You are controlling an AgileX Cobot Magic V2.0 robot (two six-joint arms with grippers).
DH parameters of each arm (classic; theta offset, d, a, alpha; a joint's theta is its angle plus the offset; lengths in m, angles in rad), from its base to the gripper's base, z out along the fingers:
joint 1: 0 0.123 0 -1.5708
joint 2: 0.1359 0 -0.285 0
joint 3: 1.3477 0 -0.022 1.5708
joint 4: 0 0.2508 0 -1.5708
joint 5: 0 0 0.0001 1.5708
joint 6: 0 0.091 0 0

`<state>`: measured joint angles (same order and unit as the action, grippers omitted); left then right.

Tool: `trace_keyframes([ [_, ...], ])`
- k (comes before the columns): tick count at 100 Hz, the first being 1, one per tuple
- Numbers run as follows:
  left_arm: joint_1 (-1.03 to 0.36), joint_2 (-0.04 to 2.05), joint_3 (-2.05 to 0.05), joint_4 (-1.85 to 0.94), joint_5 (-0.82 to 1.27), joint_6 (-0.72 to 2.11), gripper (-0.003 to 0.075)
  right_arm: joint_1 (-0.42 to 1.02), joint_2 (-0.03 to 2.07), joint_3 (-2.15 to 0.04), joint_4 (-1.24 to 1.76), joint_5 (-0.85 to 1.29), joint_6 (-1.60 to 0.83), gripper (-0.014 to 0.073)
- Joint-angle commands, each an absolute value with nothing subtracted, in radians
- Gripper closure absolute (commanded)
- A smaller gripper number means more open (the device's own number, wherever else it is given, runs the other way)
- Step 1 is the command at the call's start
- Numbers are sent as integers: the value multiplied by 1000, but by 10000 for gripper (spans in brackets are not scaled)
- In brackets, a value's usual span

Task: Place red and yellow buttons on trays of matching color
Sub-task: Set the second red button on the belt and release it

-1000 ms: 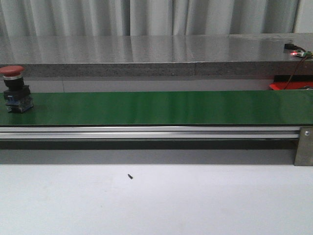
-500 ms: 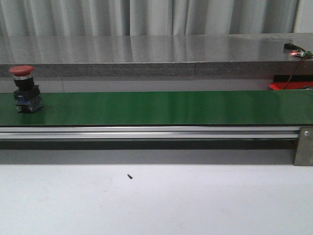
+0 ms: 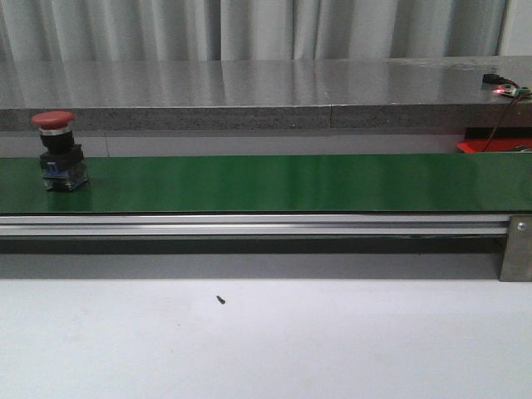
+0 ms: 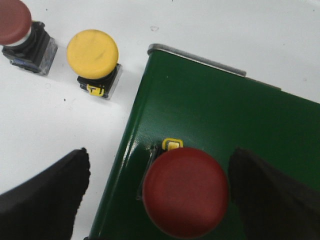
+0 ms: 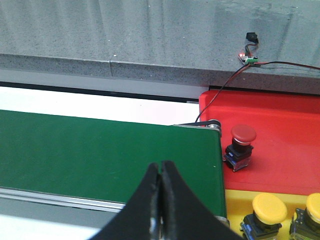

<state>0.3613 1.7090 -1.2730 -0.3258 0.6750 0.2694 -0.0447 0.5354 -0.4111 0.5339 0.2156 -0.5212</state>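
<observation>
A red button (image 3: 58,152) stands upright on the green conveyor belt (image 3: 291,183), at about nine o'clock in the front view, and the left gripper (image 4: 160,192) hangs off to one side of it with its two dark fingers (image 4: 45,195) spread wide, touching nothing. On the white table (image 4: 60,125) beside the belt's end stand a yellow button (image 4: 93,58) and another red button (image 4: 22,32). The right gripper (image 5: 161,195) points mostly sideways over the belt's other end with its fingers pressed together and nothing between them; beyond it at two o'clock a third red button (image 5: 240,146) sits on the red tray (image 5: 280,145), and two yellow-capped buttons (image 5: 267,212) rest on the yellow tray (image 5: 235,197) at four o'clock.
</observation>
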Motion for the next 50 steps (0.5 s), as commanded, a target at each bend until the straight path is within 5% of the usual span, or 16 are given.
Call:
trace_keyframes([
  [1,353,1631,-1298,-359,662,278,144,-45,536,-436,546,153,-527,652],
  [16,353,1573,-1298,-373,694,278,155,-45,536,-436,546,153,-527,652],
  [26,342,1530,-1298,-373,735,279,230,-45,536,-436,546,153,-527,652],
  [50,258,1436,-1281,-373,767,279,713,-45,536,-436,546,153,-527,652],
])
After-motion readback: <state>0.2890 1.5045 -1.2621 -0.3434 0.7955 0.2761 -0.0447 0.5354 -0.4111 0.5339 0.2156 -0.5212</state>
